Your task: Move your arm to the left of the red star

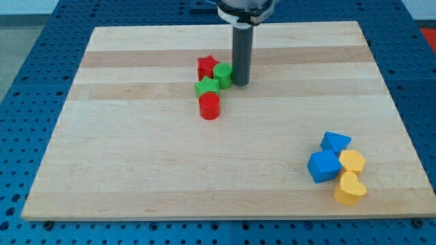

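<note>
The red star point(206, 67) lies on the wooden board point(136, 150) near the view's top centre. A green block point(223, 74) touches its right side. A green star point(207, 87) lies just below it, and a red cylinder point(210, 106) below that. My tip point(240, 83) stands on the board to the right of this cluster, right against the green block and right of the red star.
At the view's lower right lies a second cluster: a blue block point(335, 142), a blue cube point(323, 166), a yellow block point(352, 162) and a yellow heart point(350, 189). Blue perforated table surrounds the board.
</note>
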### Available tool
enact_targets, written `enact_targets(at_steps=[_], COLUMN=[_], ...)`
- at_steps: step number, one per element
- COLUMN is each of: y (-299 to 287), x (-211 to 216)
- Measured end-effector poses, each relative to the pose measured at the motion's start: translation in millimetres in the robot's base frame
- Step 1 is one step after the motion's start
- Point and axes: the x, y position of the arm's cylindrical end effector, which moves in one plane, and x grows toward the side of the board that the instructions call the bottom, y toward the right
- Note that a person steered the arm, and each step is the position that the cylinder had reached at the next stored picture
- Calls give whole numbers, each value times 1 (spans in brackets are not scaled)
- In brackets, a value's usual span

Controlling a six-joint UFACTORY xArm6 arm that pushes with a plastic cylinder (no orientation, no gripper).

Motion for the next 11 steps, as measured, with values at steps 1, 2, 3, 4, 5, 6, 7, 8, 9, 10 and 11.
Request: enact_targets(at_steps=[1,2,3,4,5,6,7,8,9,10,11], y=[-18,-26,-11,42,65,42,-12,-65,-105,-131,-132], x=[-5,-5,-5,-32,-98,-150,-142,-115,-100,-76,-40])
